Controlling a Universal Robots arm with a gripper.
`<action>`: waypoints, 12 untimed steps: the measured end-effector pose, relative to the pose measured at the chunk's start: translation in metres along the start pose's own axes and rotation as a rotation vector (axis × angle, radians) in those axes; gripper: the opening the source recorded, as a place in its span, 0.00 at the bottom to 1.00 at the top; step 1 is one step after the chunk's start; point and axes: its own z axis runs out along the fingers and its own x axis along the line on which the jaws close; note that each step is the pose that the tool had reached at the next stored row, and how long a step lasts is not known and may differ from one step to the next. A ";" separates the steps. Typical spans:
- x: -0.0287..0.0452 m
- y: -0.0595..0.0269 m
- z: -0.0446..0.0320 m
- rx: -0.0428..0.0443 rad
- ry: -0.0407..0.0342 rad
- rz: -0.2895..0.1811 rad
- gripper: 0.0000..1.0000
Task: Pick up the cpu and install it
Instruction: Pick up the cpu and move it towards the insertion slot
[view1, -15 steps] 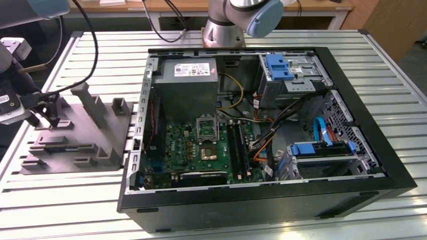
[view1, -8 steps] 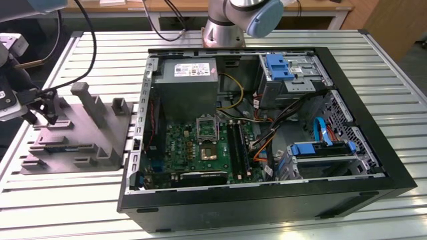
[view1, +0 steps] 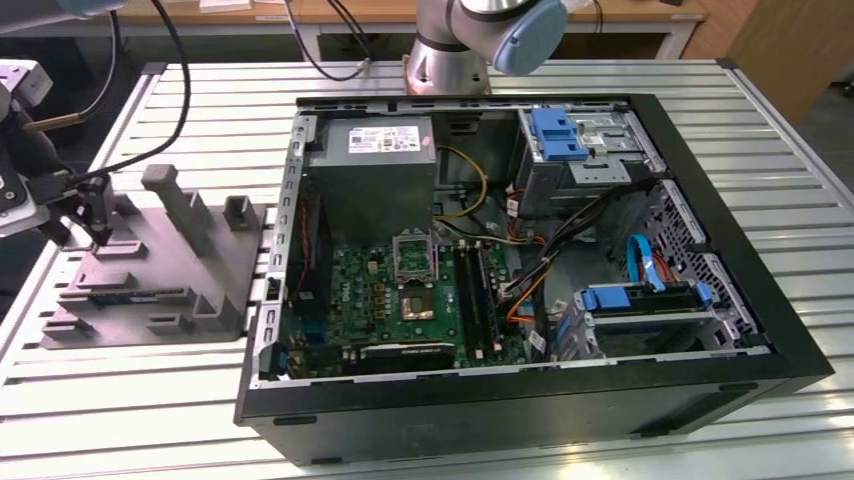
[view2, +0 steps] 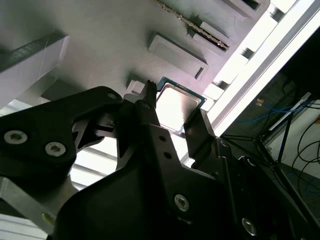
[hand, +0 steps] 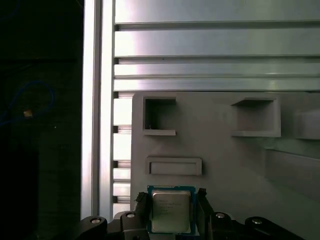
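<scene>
The cpu (hand: 171, 212), a small flat square chip with a silver top, is held above the grey moulded holder block (hand: 215, 150) near one of its edges. My gripper (hand: 171, 195) stands over it with one dark finger against each of two opposite sides, shut on it. In the second wrist view the cpu (view2: 177, 107) sits between the same fingers (view2: 200, 125), lifted clear of the holder block (view2: 100, 45). In the exterior view the gripper (view1: 78, 240) hangs over the far-left part of the holder block (view1: 147, 270). The cpu is hidden there.
An open computer case (view1: 534, 400) lies at the exterior view's right of the holder, with the green motherboard (view1: 387, 300) and its silver socket frame (view1: 414, 257) exposed. Upright posts (view1: 180, 205) rise from the holder beside the gripper. The slatted aluminium table (view1: 134, 400) carries everything.
</scene>
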 end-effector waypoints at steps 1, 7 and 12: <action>0.0000 0.0000 -0.0011 0.0000 0.0001 0.000 0.47; 0.0003 0.0003 -0.0068 0.0000 0.0000 0.000 0.47; 0.0005 0.0006 -0.0125 0.0000 0.0000 0.000 0.47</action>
